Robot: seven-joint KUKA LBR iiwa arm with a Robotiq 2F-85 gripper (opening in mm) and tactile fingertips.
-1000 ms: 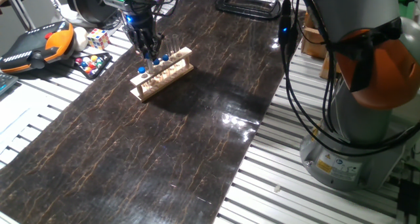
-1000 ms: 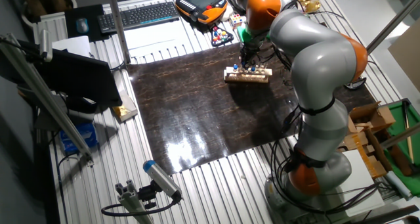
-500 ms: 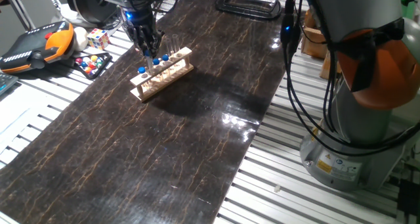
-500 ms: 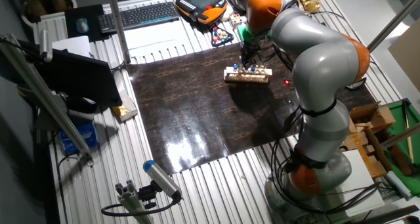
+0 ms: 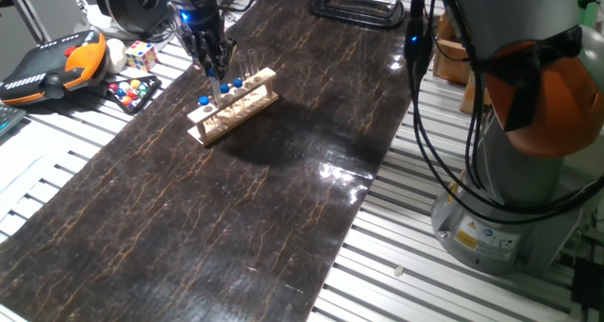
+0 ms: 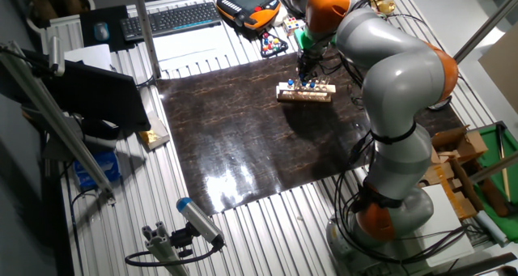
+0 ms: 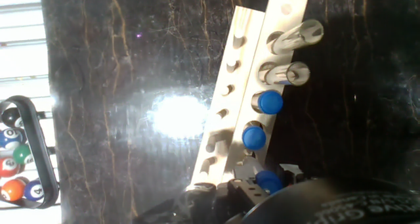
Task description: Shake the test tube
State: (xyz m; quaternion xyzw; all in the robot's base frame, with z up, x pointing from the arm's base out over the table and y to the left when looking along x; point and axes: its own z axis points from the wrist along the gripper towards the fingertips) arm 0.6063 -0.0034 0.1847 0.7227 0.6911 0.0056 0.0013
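On the dark marbled worktop (image 5: 283, 171), a wooden rack (image 7: 246, 86) holds two uncapped tubes (image 7: 289, 73) and three blue-capped ones, the test tube (image 7: 269, 181) nearest the fingers (image 5: 215, 65) held in my grip.

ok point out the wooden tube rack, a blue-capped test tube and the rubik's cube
wooden tube rack (image 5: 232, 107), one fixed view, on its front rail
blue-capped test tube (image 7: 270, 102), hand view, on its blue cap
rubik's cube (image 5: 141, 55), one fixed view, on its facing side
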